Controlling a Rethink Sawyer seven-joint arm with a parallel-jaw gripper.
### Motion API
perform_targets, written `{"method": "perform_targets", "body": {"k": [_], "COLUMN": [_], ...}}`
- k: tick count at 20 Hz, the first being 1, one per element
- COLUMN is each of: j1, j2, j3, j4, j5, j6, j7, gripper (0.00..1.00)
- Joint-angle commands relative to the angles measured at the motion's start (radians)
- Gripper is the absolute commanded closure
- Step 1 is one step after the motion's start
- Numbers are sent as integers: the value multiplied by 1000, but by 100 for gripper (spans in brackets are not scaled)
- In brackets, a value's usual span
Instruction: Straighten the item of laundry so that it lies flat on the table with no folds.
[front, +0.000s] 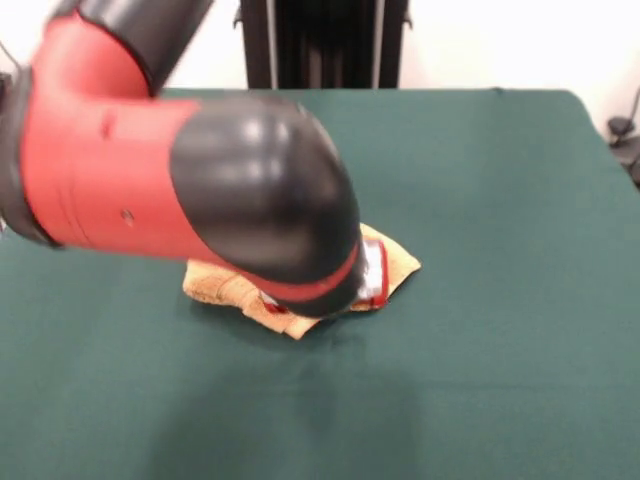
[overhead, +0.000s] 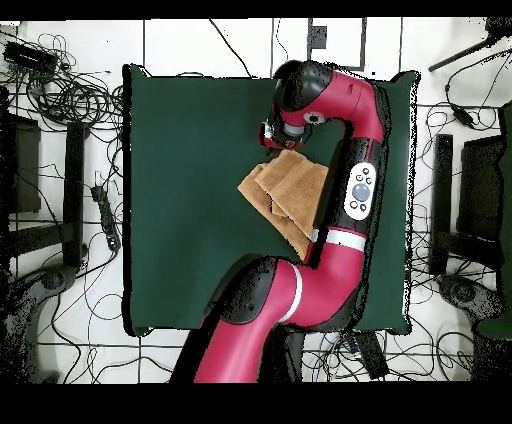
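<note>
The item of laundry (front: 222, 283), an orange-tan towel, lies crumpled and folded over itself near the middle of the green table (front: 500, 180). From overhead the towel (overhead: 290, 190) shows overlapping layers with a pointed corner toward the left. My gripper (overhead: 273, 135) is down at the towel's upper edge. In the front view the arm's thick red and black link (front: 200, 190) hides most of the towel and nearly all of the gripper, so its state does not show.
My arm (overhead: 345, 215) curves along the towel's right side over the table (overhead: 180, 200). Cables (overhead: 75, 95) and dark stands (overhead: 75, 190) lie on the floor around the table. A black column (front: 320, 45) stands behind the far edge.
</note>
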Motion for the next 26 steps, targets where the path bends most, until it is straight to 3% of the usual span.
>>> {"method": "perform_targets", "body": {"k": [1,6,14,23,26], "j1": [41,43,43,30,27], "j2": [112,116,116,146,147], "j3": [254,289,263,194,212], "j4": [65,56,69,100,90], "j5": [-177,-291,-340,-277,-300], "j6": [-131,-161,-171,-287,-233], "j7": [92,89,53,79,80], "gripper": [100,100,100,100,100]}}
